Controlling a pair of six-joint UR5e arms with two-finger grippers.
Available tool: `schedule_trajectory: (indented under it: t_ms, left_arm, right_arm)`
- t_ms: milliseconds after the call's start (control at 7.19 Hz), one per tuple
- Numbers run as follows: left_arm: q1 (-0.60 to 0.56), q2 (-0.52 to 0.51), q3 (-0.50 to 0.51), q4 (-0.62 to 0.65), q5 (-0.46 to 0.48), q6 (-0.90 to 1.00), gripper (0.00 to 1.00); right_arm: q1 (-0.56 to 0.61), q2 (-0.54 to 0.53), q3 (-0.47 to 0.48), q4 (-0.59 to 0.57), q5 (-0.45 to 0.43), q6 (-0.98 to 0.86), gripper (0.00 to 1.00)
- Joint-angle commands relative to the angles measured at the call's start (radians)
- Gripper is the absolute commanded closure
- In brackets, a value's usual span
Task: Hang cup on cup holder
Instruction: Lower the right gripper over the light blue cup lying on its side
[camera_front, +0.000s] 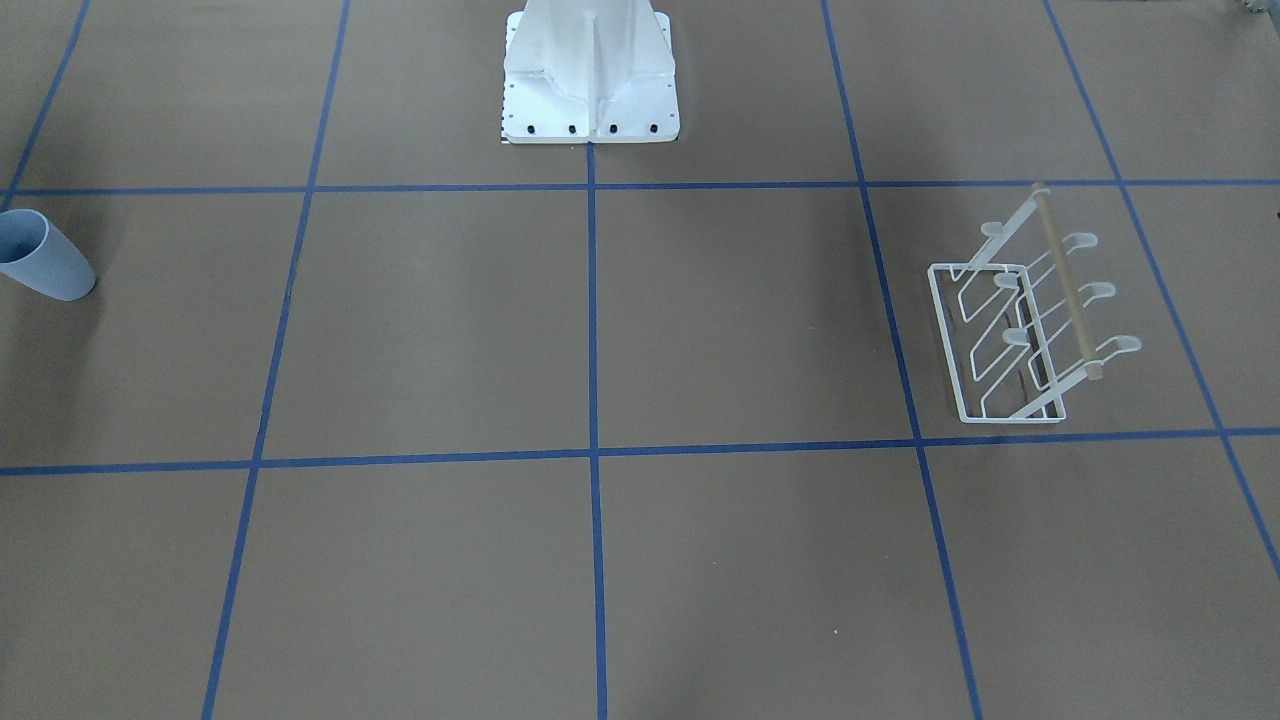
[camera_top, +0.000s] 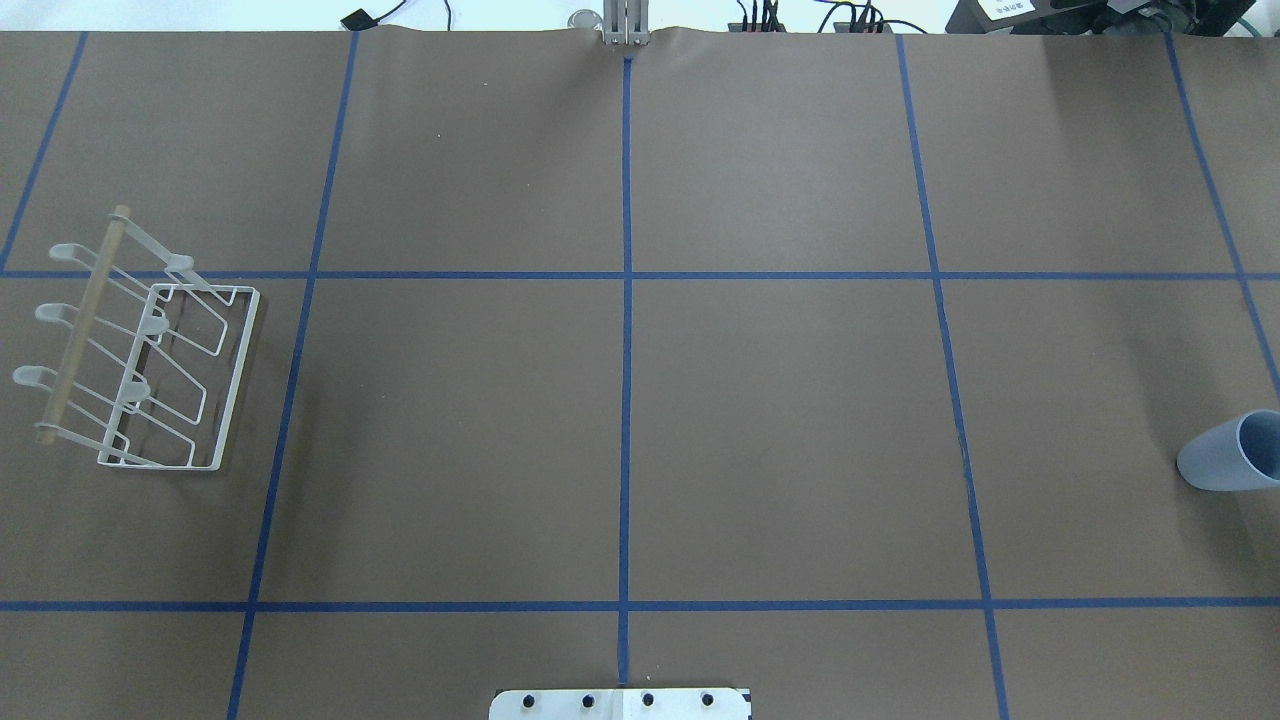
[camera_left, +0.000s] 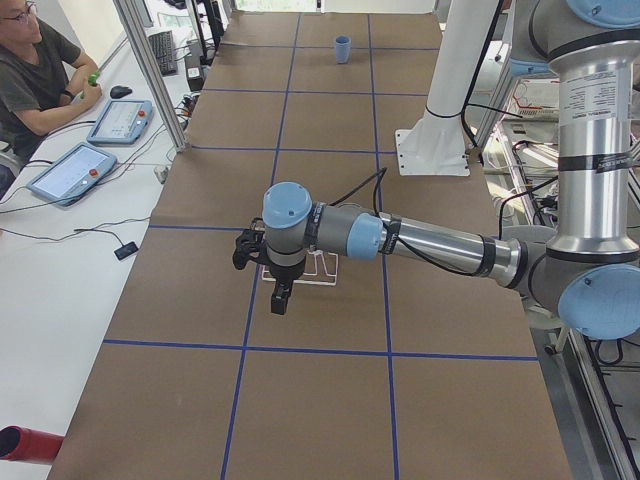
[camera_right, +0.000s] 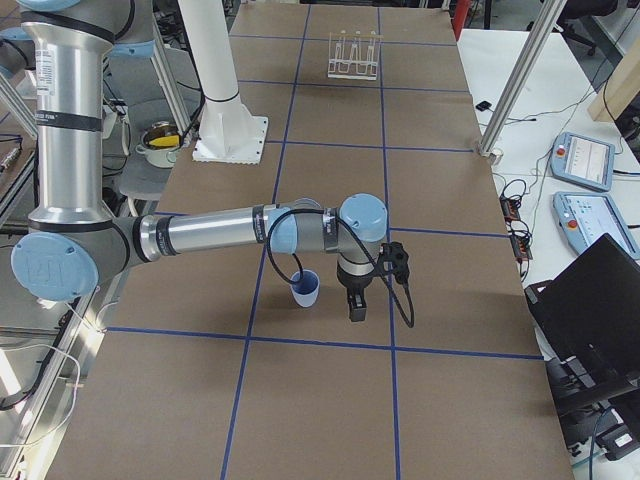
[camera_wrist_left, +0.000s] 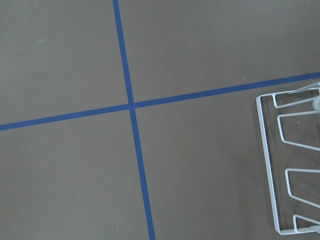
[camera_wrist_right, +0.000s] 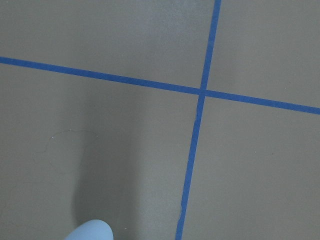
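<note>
Overhead exterior view: the cup (camera_top: 1225, 465) is located at the table's (camera_top: 780, 430) far right edge, on the robot's right side, and is cut partly by the frame. In the exterior right view it is seen standing upright on the table, rim up. In the right wrist-mounted view only a pale blue portion of it is visible at the lower edge.

The cup holder (camera_top: 238, 379) is placed at the opposite end of the table, on the robot's left side, well apart from the cup. Its rectangular base frame rests flat on the table. The prongs are angled upward, and the wooden rod (camera_top: 83, 324) runs along its length. In the left wrist-mounted view one side of the base frame is seen at the right edge.

The right arm's fingers (camera_right: 356, 305) are pointed downward just beside the cup and are not in contact with it. The left arm's fingers (camera_left: 283, 298) are pointed downward in front of the cup holder. Both are shown in the side views only, so it cannot be told how wide either pair is set.

The table is covered in brown paper and divided by blue tape lines (camera_top: 626, 400). The white pedestal (camera_front: 590, 90) is bolted at the robot's side.
</note>
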Motion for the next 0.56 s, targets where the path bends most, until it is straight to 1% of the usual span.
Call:
schedule_trajectory:
  t_ms: [0,139,417]
  left_arm:
    - [0.001,0.0,0.007,-0.004,-0.001,0.002,0.02]
    - [0.002,0.0,0.019,-0.005,-0.001,0.007,0.02]
    - [0.002,0.0,0.013,-0.004,-0.007,0.002,0.02]
  right_arm:
    - [0.0,-0.001,-0.003,-0.001,0.01,0.0,0.0]
    - [0.0,-0.001,-0.002,-0.001,0.011,0.002,0.0]
    - [0.0,0.0,0.0,0.0,0.008,0.003,0.0]
